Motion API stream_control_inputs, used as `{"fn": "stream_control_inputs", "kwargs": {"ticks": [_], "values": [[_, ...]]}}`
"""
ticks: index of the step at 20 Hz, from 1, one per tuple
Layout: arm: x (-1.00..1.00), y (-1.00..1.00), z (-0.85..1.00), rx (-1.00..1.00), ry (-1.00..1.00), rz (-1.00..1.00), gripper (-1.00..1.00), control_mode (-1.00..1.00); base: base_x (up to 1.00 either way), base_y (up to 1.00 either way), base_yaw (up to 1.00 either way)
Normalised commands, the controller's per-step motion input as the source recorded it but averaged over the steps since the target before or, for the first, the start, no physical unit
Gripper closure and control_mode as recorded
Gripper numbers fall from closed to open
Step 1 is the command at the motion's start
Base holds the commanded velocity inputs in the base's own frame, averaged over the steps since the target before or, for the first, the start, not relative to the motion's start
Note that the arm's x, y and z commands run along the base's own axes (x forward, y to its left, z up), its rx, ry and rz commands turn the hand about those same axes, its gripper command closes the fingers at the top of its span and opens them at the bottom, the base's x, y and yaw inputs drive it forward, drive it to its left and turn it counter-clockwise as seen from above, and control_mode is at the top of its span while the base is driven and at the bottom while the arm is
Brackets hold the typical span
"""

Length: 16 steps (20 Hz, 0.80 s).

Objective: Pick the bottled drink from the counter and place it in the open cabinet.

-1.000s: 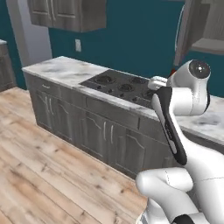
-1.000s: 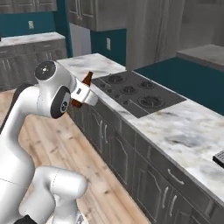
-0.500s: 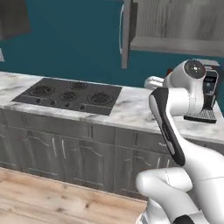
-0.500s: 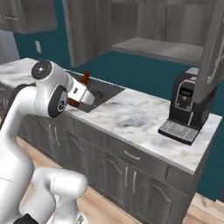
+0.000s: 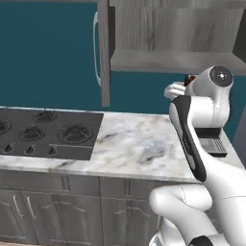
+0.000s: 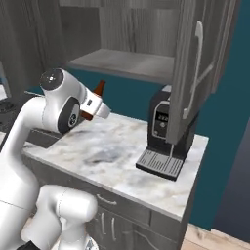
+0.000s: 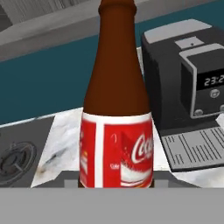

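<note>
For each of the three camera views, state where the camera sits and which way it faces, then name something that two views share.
Left base view: behind the arm's left, facing the counter and open cabinet; arm at right.
Right base view: behind its right, facing the same counter; arm at left, gripper holding the bottled drink.
Hand view: on the hand, looking along the bottle.
Shared: the coffee machine appears in the right base and hand views.

Kitchen, marble counter (image 5: pixel 139 149), stovetop (image 5: pixel 45 137), wall cabinet (image 5: pixel 168 43), coffee machine (image 6: pixel 168 132)

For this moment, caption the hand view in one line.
Brown bottled drink with red label held upright before coffee machine.
</note>
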Motion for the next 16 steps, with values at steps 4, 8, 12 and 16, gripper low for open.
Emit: {"fn": "stream_control_inputs", "kwargs": {"ticks": [4, 8, 12, 16], "values": [[0.00, 0.00, 0.00, 0.00, 0.00, 0.00, 1.00, 1.00, 0.37, 0.00, -0.22], [0.00, 0.00, 0.00, 0.00, 0.00, 0.00, 1.00, 1.00, 0.03, 0.02, -0.41], [0.00, 0.00, 0.00, 0.00, 0.00, 0.00, 1.00, 1.00, 0.07, 0.24, -0.44], [0.00, 0.00, 0.00, 0.00, 0.00, 0.00, 1.00, 1.00, 0.27, 0.27, -0.38]]}}
